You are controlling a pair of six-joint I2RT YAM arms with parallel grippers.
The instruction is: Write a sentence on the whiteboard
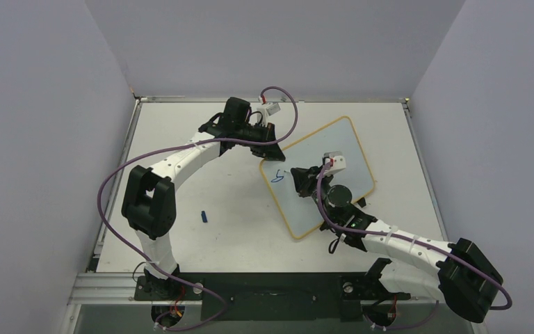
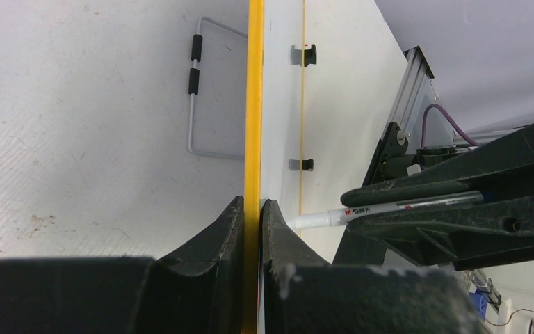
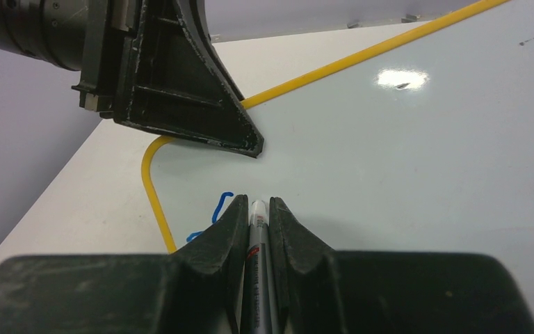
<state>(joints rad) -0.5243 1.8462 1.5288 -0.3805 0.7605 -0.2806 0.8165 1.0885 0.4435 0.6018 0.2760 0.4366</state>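
Note:
The whiteboard [image 1: 334, 149] lies tilted on the table, glossy white with a yellow frame [image 2: 254, 104]. My left gripper [image 1: 268, 147] is shut on its far-left edge [image 2: 253, 209]. My right gripper [image 1: 299, 177] is shut on a white marker [image 3: 257, 229], its tip on the board near the left corner. The marker also shows in the left wrist view [image 2: 334, 218]. The sentence is only a first blue stroke [image 1: 277, 176], seen just left of my right fingers in the right wrist view [image 3: 219, 207]; part of it is hidden by them.
A small blue marker cap [image 1: 204, 217] lies on the table left of centre. The board's wire stand [image 2: 201, 90] and two black feet [image 2: 304, 54] show in the left wrist view. Grey walls enclose the table on three sides.

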